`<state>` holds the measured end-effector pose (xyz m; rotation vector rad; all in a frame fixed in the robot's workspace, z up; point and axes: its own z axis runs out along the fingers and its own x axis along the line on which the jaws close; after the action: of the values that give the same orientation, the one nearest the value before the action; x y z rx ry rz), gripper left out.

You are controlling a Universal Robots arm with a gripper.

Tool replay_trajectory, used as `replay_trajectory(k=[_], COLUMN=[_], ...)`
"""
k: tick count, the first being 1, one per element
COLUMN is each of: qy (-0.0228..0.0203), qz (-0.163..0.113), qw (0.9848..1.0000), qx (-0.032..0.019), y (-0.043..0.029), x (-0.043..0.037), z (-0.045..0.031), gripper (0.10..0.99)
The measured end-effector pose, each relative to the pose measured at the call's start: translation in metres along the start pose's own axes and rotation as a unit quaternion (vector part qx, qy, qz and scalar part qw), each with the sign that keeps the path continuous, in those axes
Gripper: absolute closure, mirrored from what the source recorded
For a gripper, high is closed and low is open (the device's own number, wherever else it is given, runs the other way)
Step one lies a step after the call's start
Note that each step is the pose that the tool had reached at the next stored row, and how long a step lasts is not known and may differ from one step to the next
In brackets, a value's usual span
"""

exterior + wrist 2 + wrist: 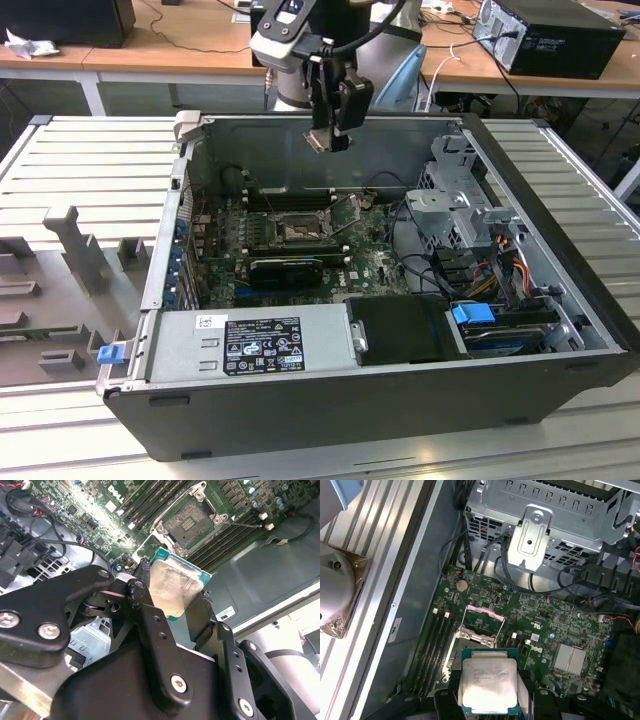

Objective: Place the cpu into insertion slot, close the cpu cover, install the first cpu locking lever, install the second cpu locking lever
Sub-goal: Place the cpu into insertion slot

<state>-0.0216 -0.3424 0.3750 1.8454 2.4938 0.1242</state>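
My gripper (pixel 328 140) hangs above the open computer case, shut on the cpu (pixel 175 586), a flat square chip with a silvery top and a green edge. Its black fingers (pixel 150 625) clamp two opposite sides of the chip. The cpu (pixel 487 682) is well above the motherboard, tilted in the second wrist view. Below it lies the insertion slot (pixel 192 522), a square black socket with a metal rim and nothing in it. The cpu cover (pixel 484 619) stands swung up at the socket's right side. In the exterior view the insertion slot (pixel 297 228) sits mid-board, below and slightly to the left of the gripper.
A black expansion card (pixel 285 268) lies in front of the socket, with memory slots (pixel 432 645) between. The grey power supply (pixel 255 340) fills the case front. A metal drive cage (pixel 455 200) and loose cables (pixel 415 255) crowd the exterior view's right.
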Motion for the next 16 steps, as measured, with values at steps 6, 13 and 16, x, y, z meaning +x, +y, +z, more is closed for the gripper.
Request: replay_trajectory(k=[6,13,16], qy=[-0.0017,-0.0047,-0.0073], qz=[0.020,0.054,0.084], qw=[0.9998,0.9985,0.9964], qx=[-0.0004,-0.0010,-0.0015], y=[0.0000,0.0000,0.0000], x=[0.0000,0.0000,0.0000], z=[0.0000,0.0002,0.0005], gripper=[0.561,0.561,0.561])
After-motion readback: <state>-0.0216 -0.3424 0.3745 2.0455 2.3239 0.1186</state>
